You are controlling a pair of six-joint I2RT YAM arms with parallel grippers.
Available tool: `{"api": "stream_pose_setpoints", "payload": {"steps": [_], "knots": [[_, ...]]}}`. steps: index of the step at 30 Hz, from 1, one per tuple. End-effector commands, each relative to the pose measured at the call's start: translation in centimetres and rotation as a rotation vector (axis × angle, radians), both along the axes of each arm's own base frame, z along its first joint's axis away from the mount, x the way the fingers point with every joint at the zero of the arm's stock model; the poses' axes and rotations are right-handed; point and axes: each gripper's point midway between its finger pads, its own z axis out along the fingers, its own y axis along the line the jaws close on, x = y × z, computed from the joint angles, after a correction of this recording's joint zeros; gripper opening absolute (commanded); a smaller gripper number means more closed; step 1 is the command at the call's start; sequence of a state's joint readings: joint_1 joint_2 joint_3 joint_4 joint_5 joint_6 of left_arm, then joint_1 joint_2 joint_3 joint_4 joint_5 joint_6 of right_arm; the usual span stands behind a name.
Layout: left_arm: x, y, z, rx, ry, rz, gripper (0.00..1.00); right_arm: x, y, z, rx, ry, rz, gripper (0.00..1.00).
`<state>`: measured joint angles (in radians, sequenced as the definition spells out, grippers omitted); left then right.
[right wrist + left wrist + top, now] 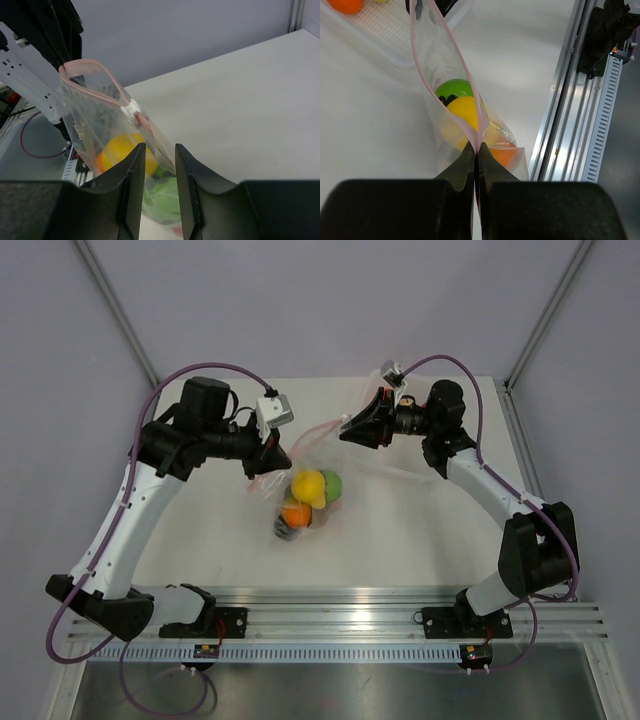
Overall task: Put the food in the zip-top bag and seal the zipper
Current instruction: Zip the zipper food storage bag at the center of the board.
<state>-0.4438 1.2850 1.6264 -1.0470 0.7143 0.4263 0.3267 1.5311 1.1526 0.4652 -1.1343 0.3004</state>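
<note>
The zip-top bag [300,465] hangs between my two grippers above the table, its mouth half open. Inside lie a yellow fruit [308,485], a green one [332,483], an orange one [294,514] and a dark one. My left gripper [265,456] is shut on the pink zipper [479,131] at one end of the mouth, shown in the left wrist view [476,146]. My right gripper [347,430] is open; its jaws [157,146] straddle the bag's other edge just below a white slider [131,110]. The zipper strip [85,64] loops open above it.
A translucent white tray [375,35] lies behind the bag with an orange fruit [345,4] in it. The aluminium rail [330,605] with both arm bases runs along the near table edge. Grey walls stand at the back and sides.
</note>
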Motion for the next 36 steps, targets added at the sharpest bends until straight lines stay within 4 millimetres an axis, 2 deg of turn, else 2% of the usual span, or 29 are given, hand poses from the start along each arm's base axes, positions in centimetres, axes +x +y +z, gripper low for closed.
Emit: {"api": "stream_pose_setpoints", "payload": {"steps": [1, 4, 6, 8, 14, 15, 16, 17, 18, 19, 25, 26, 27, 28, 29, 30, 31, 33, 35, 36], "knots": [[0.4, -0.6, 2.3, -0.056, -0.071, -0.034, 0.0, -2.3, -0.3, 2.3, 0.054, -0.069, 0.086, 0.37], [0.4, -0.8, 2.2, -0.061, -0.06, -0.039, 0.0, -2.7, -0.2, 2.5, 0.065, -0.055, 0.108, 0.35], [0.5, -0.8, 2.2, -0.059, -0.056, -0.035, 0.0, -2.8, -0.1, 2.3, 0.076, -0.019, 0.124, 0.13], [0.7, -0.8, 2.1, -0.057, -0.058, -0.031, 0.0, -2.9, -0.1, 2.4, 0.089, -0.03, 0.124, 0.03], [1.6, -0.6, 2.3, -0.057, -0.063, 0.029, 0.0, -1.5, -0.3, 2.0, 0.077, 0.002, 0.008, 0.0], [2.6, -0.1, 2.2, -0.036, -0.076, 0.095, 0.05, -0.9, -0.4, 1.7, 0.058, -0.046, -0.027, 0.0], [3.2, 0.3, 2.5, -0.033, -0.086, 0.147, 0.33, -0.5, -0.5, 0.7, 0.012, 0.018, -0.059, 0.0], [3.9, 0.7, 2.5, -0.029, -0.09, 0.198, 0.85, 0.2, -0.8, 0.8, -0.011, 0.007, -0.116, 0.0], [4.5, 1.1, 2.7, -0.021, -0.101, 0.241, 0.98, 0.8, -1.1, 1.0, -0.042, -0.058, -0.14, 0.0], [4.5, 1.2, 2.9, -0.022, -0.105, 0.246, 0.99, 0.8, -1.3, 0.1, -0.076, -0.021, -0.154, 0.0], [6.1, 1.6, 5.2, -0.066, -0.155, 0.347, 0.99, 0.6, -1.2, 0.1, -0.102, -0.014, -0.12, 0.0], [6.6, 1.1, 5.2, -0.074, -0.134, 0.353, 0.99, 0.6, -1.1, 0.0, -0.105, -0.007, -0.124, 0.0], [6.5, 0.4, 6.3, -0.099, -0.142, 0.335, 0.99, 0.5, -1.1, -0.3, -0.109, -0.003, -0.125, 0.0], [6.5, -0.3, 6.5, -0.106, -0.135, 0.315, 0.99, 0.4, -0.9, -0.3, -0.11, -0.005, -0.124, 0.0], [7.3, -1.3, 5.6, -0.091, -0.105, 0.309, 0.99, 0.5, -1.1, -0.1, -0.11, -0.009, -0.139, 0.0], [7.0, -2.5, 5.5, -0.081, -0.101, 0.297, 0.98, 0.4, -1.0, 0.0, -0.109, -0.013, -0.141, 0.0], [7.2, -3.3, 6.2, -0.083, -0.114, 0.292, 0.98, 0.3, -1.0, 0.0, -0.11, -0.013, -0.141, 0.0], [7.7, -4.8, 5.4, -0.061, -0.09, 0.279, 0.96, 0.1, -1.1, 0.2, -0.111, -0.013, -0.144, 0.0], [7.5, -5.8, 6.6, -0.093, -0.094, 0.247, 0.95, 0.0, -1.1, 0.4, -0.11, -0.016, -0.139, 0.0], [7.5, -6.8, 6.1, -0.089, -0.075, 0.221, 0.94, -0.1, -1.1, 0.6, -0.108, -0.018, -0.135, 0.0]]}}
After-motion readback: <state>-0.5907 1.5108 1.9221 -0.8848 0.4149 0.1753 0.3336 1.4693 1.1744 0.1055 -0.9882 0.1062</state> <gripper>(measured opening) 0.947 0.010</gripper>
